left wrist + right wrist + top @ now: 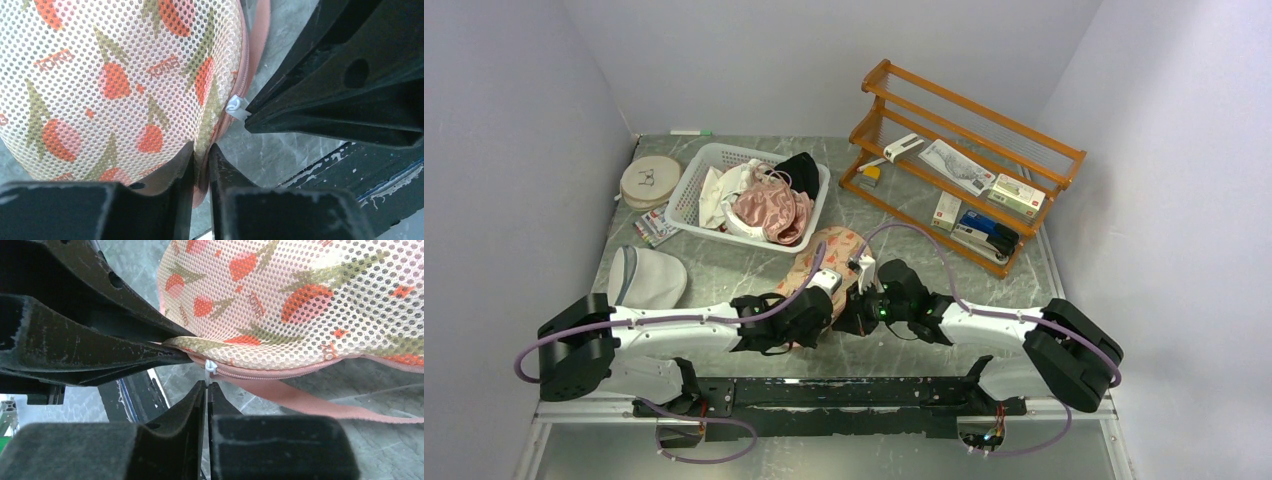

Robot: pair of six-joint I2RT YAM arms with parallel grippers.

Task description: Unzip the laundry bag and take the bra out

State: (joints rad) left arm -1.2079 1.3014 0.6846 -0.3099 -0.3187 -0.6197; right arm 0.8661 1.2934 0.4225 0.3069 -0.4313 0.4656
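The laundry bag (832, 252), a padded peach case with orange-red and green print, lies mid-table just beyond both grippers. My left gripper (822, 303) is shut on the bag's near edge, pinching the printed mesh and pink edging (202, 160). My right gripper (857, 305) is shut on the white zipper pull (210, 367) at the bag's near end. The pink zipper (260, 374) runs closed to the right of the pull. In the left wrist view the pull (236, 107) sits at the tip of the right gripper's fingers (340, 100). The bra is out of view.
A white basket (692, 178) at the back left holds clothes, among them a shiny pink satin garment (769, 210). A white mesh dome bag (649, 275) lies at the left. An orange wooden rack (969, 150) with small boxes stands at the back right.
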